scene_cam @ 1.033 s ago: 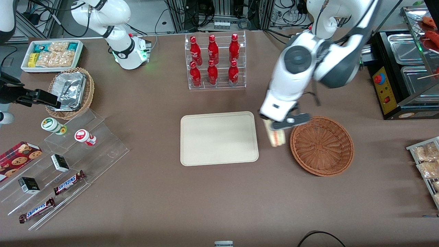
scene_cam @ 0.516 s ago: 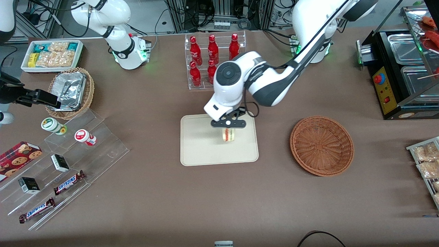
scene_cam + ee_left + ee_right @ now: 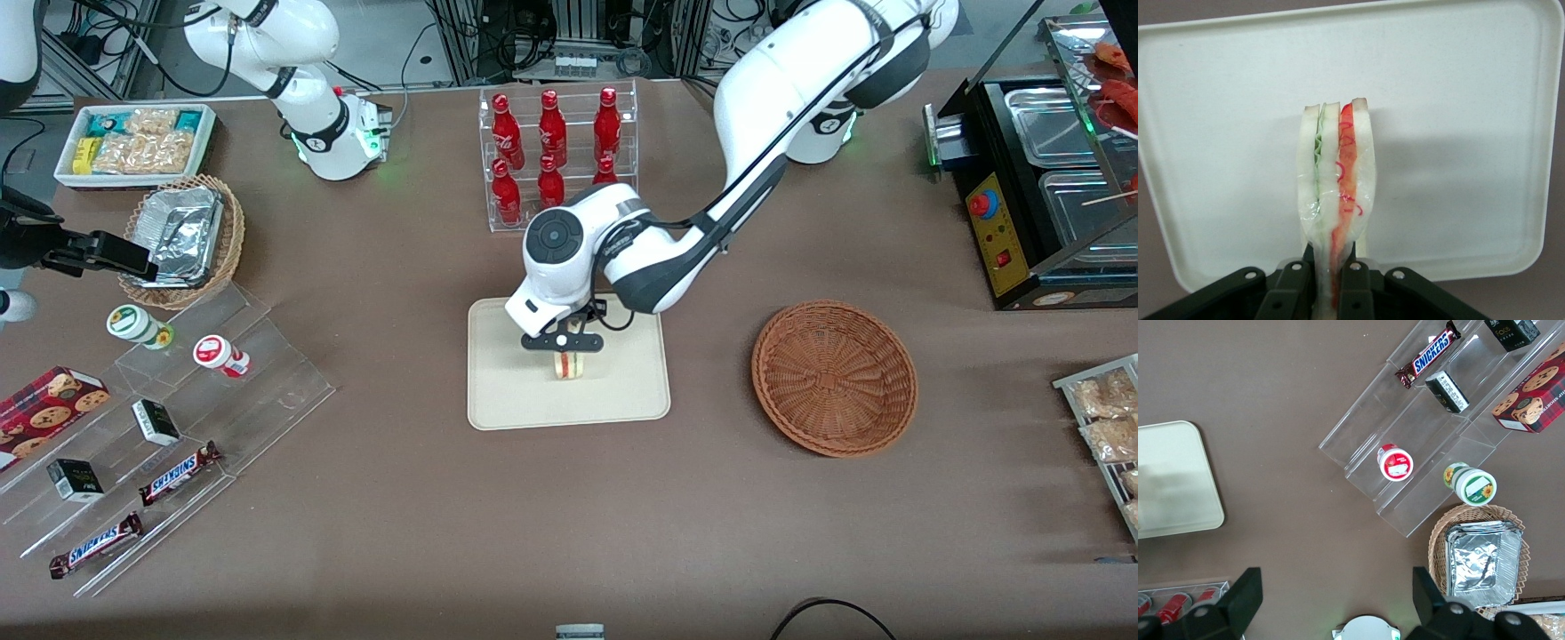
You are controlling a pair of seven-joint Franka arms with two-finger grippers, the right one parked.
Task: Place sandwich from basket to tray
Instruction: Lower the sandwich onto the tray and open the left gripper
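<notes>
Now gripper (image 3: 564, 341) clamped on sandwich (image 3: 1334, 215) over tray (image 3: 507, 391); basket (image 3: 834, 378) w/ nothing inside.

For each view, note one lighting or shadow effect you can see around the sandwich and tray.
Front view: the gripper and sandwich are sharp over the evenly lit tray. Left wrist view: the sandwich casts a soft grey shadow on the tray.
</notes>
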